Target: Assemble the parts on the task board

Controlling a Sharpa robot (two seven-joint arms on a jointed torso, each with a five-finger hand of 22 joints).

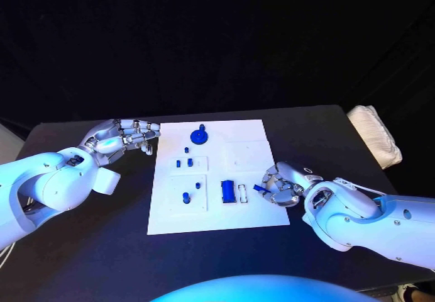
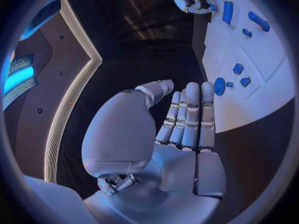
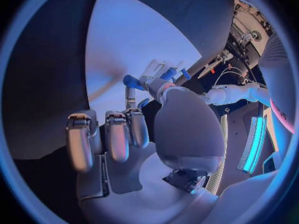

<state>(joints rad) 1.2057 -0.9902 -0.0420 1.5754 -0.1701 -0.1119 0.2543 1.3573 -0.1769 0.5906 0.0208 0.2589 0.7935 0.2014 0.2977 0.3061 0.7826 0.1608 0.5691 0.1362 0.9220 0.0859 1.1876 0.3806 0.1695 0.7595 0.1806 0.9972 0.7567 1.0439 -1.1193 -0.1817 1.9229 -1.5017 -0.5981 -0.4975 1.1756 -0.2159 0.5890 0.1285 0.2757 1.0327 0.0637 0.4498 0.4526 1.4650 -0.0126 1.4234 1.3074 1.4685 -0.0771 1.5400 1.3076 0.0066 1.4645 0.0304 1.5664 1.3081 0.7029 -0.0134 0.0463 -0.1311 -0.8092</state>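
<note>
A small blue part (image 1: 260,188) sits pinched between the thumb and fingers of the right hand (image 1: 283,184), which hovers at the near right edge of the white task board (image 1: 246,135). Just beyond its fingertips, on the board, stands a blue rectangular block (image 1: 227,191) beside a white slot piece (image 1: 242,192). Further off lie small blue pegs (image 1: 188,163) and a round blue disc part (image 1: 199,134). The left hand (image 1: 125,139) hovers over the black worktop (image 1: 82,251) just off the board's far left edge, holding nothing, its fingers straight and side by side.
</note>
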